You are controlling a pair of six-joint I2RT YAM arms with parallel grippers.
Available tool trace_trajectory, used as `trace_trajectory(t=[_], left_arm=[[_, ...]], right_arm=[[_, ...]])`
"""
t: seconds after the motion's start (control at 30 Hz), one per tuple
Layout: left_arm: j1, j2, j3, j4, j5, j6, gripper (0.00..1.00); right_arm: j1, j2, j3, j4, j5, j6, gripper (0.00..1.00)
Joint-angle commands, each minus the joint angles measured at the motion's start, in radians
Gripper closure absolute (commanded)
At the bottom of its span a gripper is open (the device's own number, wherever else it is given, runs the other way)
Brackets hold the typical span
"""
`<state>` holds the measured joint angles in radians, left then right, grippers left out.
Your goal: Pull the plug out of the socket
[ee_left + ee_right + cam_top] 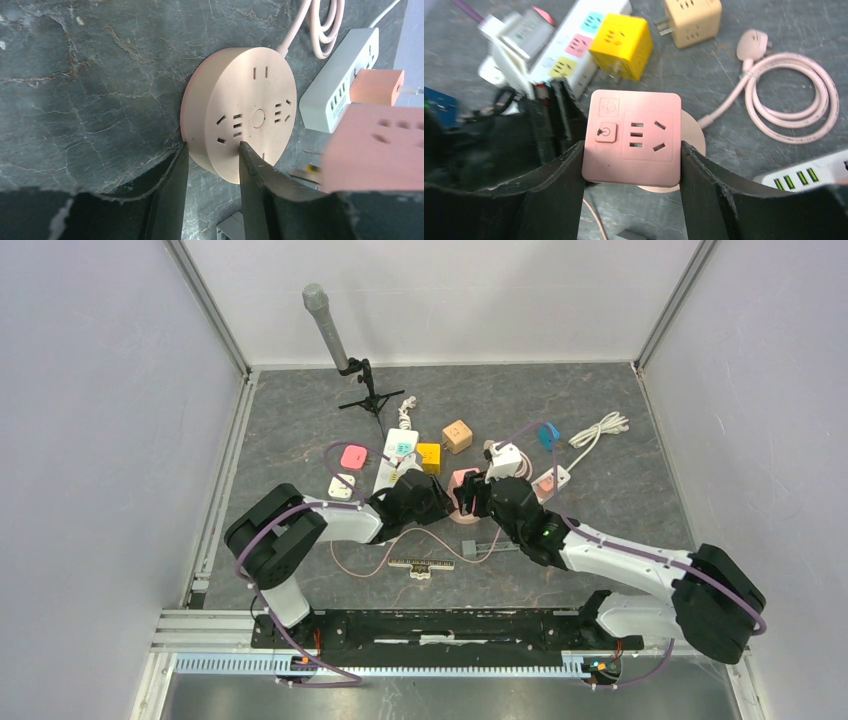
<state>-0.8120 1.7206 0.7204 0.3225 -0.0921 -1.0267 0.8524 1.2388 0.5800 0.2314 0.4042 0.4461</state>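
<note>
- As I checked the right wrist feed, the right gripper [631,146] was clenched on the pink cube plug [631,127], with its fingers [566,175] pressed flat against two opposite sides.
- I had the plug's outlet face looking straight up at me, square between the fingertips, showing a button, three small slots and two angled ones.
- Right beneath the plug, just past the fingertips, the round socket [693,136] peeked out, and only a sliver of its rim was on show.
- Over on the left wrist feed, the left gripper [214,147] was grasping that socket at its near rim: one finger sat against the side wall and the other tip lay on the top face beside the slots.
- The socket lay flat on the grey marbled table [75,100] with its whole slotted face open to my view, so the plug was out of it and apart from it.
- From that side the plug was only a pink blur, outboard of the finger on the face and nearer the lens than the socket.
- A pink cable [794,95] left the socket's far rim and coiled well beyond the fingertips.
- Past the right fingertips I saw a yellow cube [621,37] just beside a white power strip [574,45], and a tan cube [691,20] farther out.
- Beyond the left fingertips lay a white USB strip [335,90], near the socket.
- From the top camera, both grippers met tip to tip at the socket.
</note>
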Motion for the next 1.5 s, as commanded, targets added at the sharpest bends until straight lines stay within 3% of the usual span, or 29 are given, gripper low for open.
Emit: trace_trajectory(t=[0.0, 0.2, 0.5, 0.77, 0.93, 1.07, 1.1, 1.27, 1.37, 1.47], left_arm=[[-0.006, 0.082, -0.052, -0.288, -0.118, 0.033, 0.63], [-0.006, -0.004, -0.056, -0.255, -0.085, 0.057, 0.61], [-0.006, -0.288, -0.029, -0.316, -0.069, 0.094, 0.40], [-0.004, -0.551, -0.065, -0.578, -0.373, 0.033, 0.31], [-0.004, -0.732, -0.110, -0.656, -0.514, 0.014, 0.16], [-0.004, -0.852, -0.144, -0.670, -0.571, 0.036, 0.05], [-0.003, -0.875, -0.149, -0.678, -0.580, 0.042, 0.01], [-0.003, -0.940, -0.150, -0.714, -0.613, 0.082, 0.00], [-0.001, -0.977, -0.166, -0.701, -0.639, 0.109, 0.00], [0.002, -1.021, -0.193, -0.656, -0.638, 0.148, 0.00]], right_arm=[[0.012, -0.083, 0.032, 0.076, 0.047, 0.039, 1.00], [0.011, -0.101, -0.009, 0.083, 0.092, 0.056, 1.00], [0.011, -0.045, 0.014, 0.070, -0.027, 0.048, 1.00], [0.011, 0.107, 0.062, 0.123, -0.297, 0.037, 0.97], [0.021, 0.246, 0.113, 0.155, -0.497, 0.024, 0.94], [0.029, 0.301, 0.131, 0.163, -0.518, 0.042, 0.82], [0.030, 0.309, 0.135, 0.166, -0.524, 0.043, 0.74], [0.033, 0.285, 0.154, 0.155, -0.509, 0.052, 0.29], [0.033, 0.230, 0.173, 0.128, -0.470, 0.036, 0.15], [0.033, 0.172, 0.199, 0.069, -0.411, 0.004, 0.07]])
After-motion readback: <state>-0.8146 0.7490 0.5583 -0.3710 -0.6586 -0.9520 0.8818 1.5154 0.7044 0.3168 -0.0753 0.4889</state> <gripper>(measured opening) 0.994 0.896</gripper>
